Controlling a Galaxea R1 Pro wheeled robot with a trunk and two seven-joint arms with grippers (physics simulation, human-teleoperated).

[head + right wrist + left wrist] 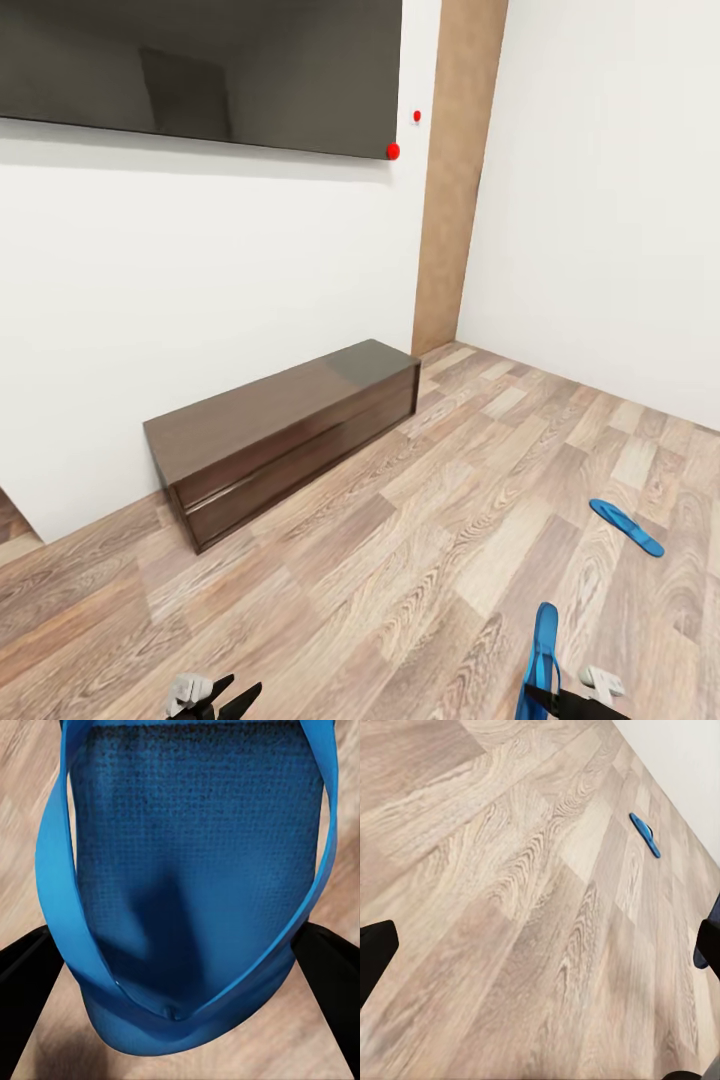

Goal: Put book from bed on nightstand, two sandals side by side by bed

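Holding one blue sandal (pixel 543 655) in the right gripper (pixel 560 700) at 5 o'clock of the head view, toe end up and lifted off the wood-plank floor (pixel 420 560); right wrist view puts the sole (pixel 195 855) directly ahead with the thin straps (pixel 64 907) meeting in a V near the camera, and both black fingers (pixel 22 982) pressed to the sandal's two edges, so jaws closed on it; second sandal (pixel 626 527) lies flat on the floor at 4 o'clock, well apart from the held one, near the right-hand white wall (pixel 600 200); left gripper (pixel 222 697) at 7 o'clock hangs over bare floor, fingers spread wide, nothing between them; left wrist view shows its dark fingertips (pixel 375 952) at both frame edges and the lying sandal (pixel 645 835) far ahead beside the white wall (pixel 682 757); long low dark bench (pixel 285 435) at 8 o'clock against the wall, top bare, no open compartment visible; black wall screen (pixel 200 65) above it at 11 o'clock with two red dots (pixel 393 151) at its corner; tan wall strip (pixel 455 180) at 1 o'clock; floor between held sandal and lying sandal unobstructed; strap detail is seen from the right wrist; the head view alone gives bench and screen.
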